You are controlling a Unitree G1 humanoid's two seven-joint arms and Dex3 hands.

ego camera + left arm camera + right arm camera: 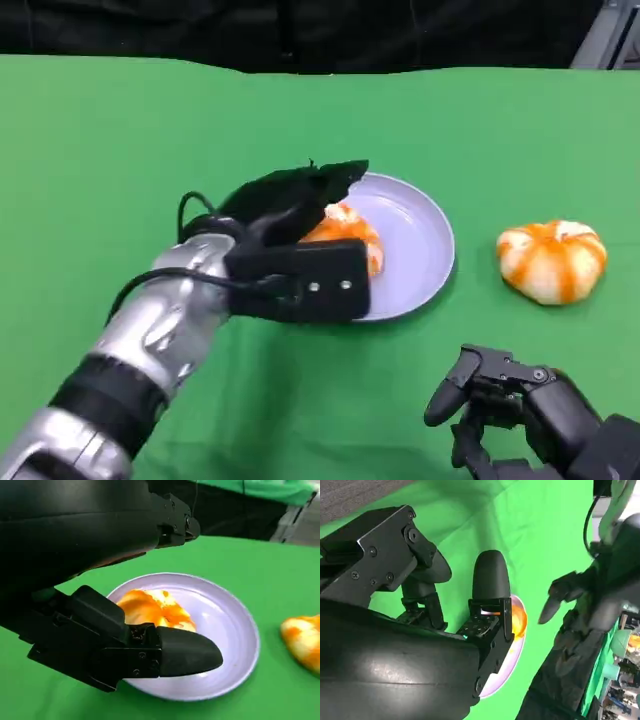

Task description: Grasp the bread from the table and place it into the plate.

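The left hand (300,240) hangs over the near-left part of the plate (425,245), its fingers apart around the bread (350,236). From the left wrist view one finger (185,652) lies low across the plate's (235,645) near rim and the upper fingers arch above the bread (155,609), with a gap showing between them and the bun (whether any finger touches it I cannot tell). The bread, orange and white, sits inside the plate on its left half, resting on the pale lilac surface.

The right hand (500,405) is low, well to the near right of the plate, fingers loosely curled and holding nothing. In the right wrist view its finger (491,577) stands in front of the plate's (512,652) edge and a glimpse of the bread (518,620).

A second bread (552,260) lies on the green table (120,150) to the right of the plate, apart from its rim.
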